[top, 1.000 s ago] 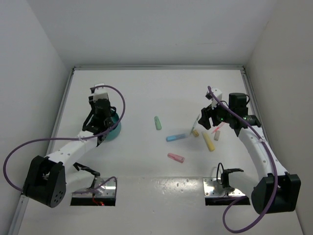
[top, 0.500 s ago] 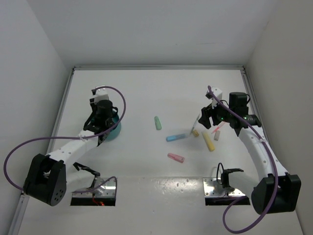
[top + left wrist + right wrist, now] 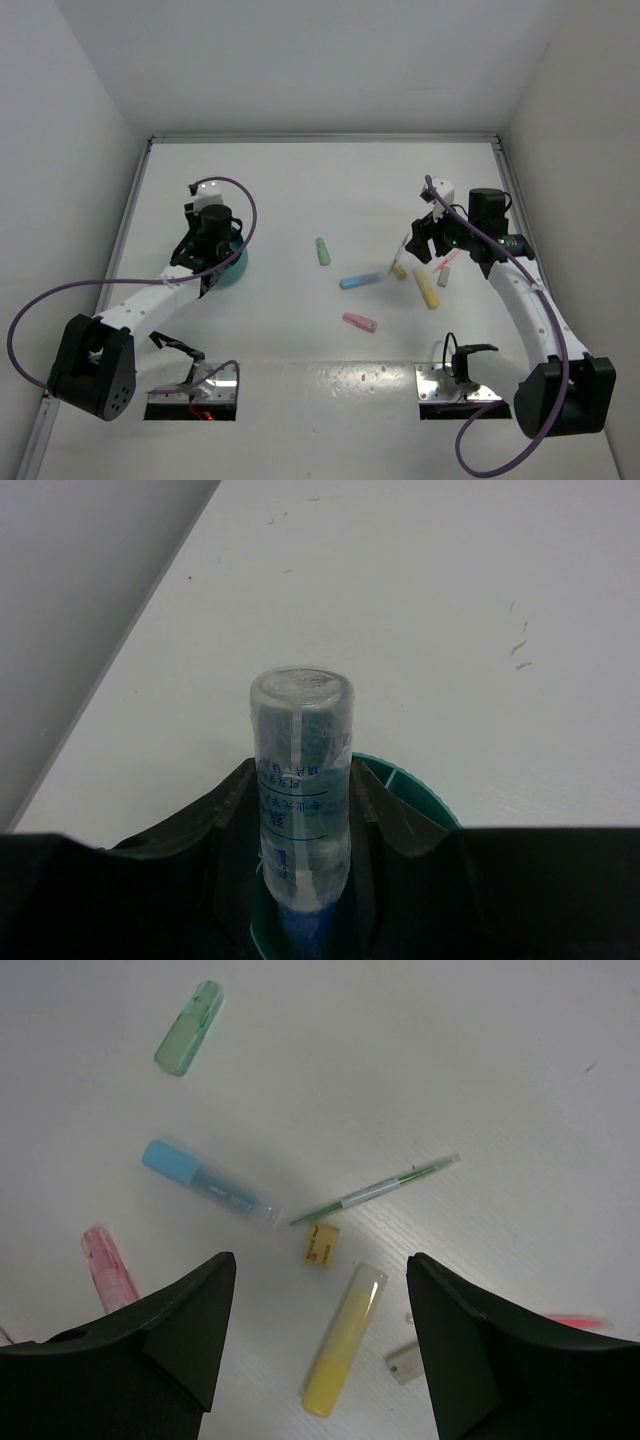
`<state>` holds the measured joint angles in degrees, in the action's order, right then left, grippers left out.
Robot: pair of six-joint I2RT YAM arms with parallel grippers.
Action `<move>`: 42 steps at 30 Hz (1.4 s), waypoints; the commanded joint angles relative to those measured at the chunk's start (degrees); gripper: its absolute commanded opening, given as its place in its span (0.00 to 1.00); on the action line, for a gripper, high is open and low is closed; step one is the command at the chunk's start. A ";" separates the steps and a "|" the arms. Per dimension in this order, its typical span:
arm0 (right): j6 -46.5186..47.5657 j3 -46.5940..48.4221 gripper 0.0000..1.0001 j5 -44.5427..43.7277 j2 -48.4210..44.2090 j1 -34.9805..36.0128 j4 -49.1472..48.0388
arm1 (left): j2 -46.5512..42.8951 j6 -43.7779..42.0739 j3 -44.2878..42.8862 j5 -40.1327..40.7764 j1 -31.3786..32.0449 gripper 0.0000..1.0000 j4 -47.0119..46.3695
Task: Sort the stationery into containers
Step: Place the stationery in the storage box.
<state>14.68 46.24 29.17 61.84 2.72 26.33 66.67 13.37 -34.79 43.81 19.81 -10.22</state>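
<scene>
My left gripper [image 3: 208,243] hangs over the teal holder [image 3: 233,266] at the left. In the left wrist view the gripper [image 3: 300,805] is shut on a clear-capped blue marker [image 3: 300,750], whose lower end sits inside the holder's rim [image 3: 418,792]. My right gripper [image 3: 425,242] is open and empty above the loose stationery. Between its fingers [image 3: 320,1280] lie a yellow marker [image 3: 345,1340], a thin green pen [image 3: 376,1190] and a small yellow eraser [image 3: 321,1245]. A blue marker [image 3: 208,1182], a green marker [image 3: 189,1028] and a pink marker [image 3: 109,1268] lie to the left.
A thin pink pen [image 3: 575,1320] and a small grey-white piece [image 3: 405,1363] lie by the right finger. In the top view the green [image 3: 323,251], blue [image 3: 359,281], pink [image 3: 359,322] and yellow [image 3: 427,288] markers are spread between the arms. White walls enclose the table.
My left gripper has shifted slightly nearer over the holder, with the marker in it. The right arm has not moved.
</scene>
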 commanded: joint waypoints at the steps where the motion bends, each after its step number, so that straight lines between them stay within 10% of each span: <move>1: 0.70 2.45 0.70 1.33 -1.38 -0.17 -0.22 | -0.23 0.61 -2.30 -1.27 0.40 0.17 -0.42; 42: 0.70 2.45 0.70 1.33 -1.38 -0.17 -0.22 | -1.99 -0.53 -3.89 -3.82 -0.21 0.54 2.92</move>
<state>14.87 46.24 29.17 61.47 2.72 26.72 66.52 13.10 -36.56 40.47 19.79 -6.63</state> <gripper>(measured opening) 0.699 0.534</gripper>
